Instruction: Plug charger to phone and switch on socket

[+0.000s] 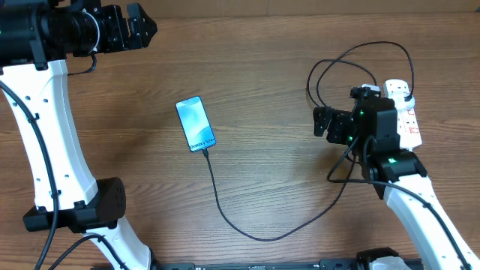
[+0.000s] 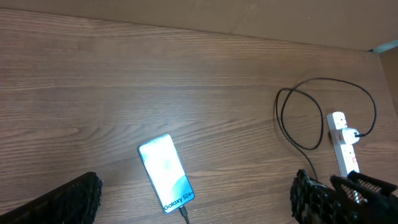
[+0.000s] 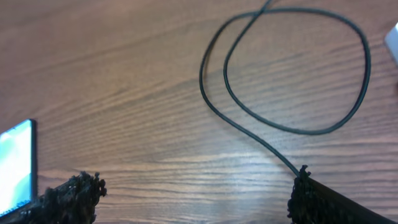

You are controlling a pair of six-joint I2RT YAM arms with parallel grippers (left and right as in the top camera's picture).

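Observation:
The phone [image 1: 195, 124] lies flat mid-table, its blue screen lit. The charger's connector tip [image 1: 205, 151] sits in the phone's near end. The black cable [image 1: 262, 237] curves right, passes under my right arm and loops [image 1: 360, 49] to the white socket strip [image 1: 405, 112]. My left gripper [image 1: 146, 28] is open and empty, high at the far left. Its view shows the phone [image 2: 165, 172], the strip [image 2: 343, 143] and the gripper [image 2: 196, 202]. My right gripper [image 1: 324, 121] is open and empty, just left of the strip. In its own view the gripper [image 3: 193, 193] hangs over bare wood near the cable loop [image 3: 280, 127].
The left arm's base [image 1: 97, 202] stands at the front left. The right arm [image 1: 405, 180] covers part of the strip and cable. The phone's edge [image 3: 15, 162] and a corner of the strip [image 3: 393, 40] show in the right wrist view.

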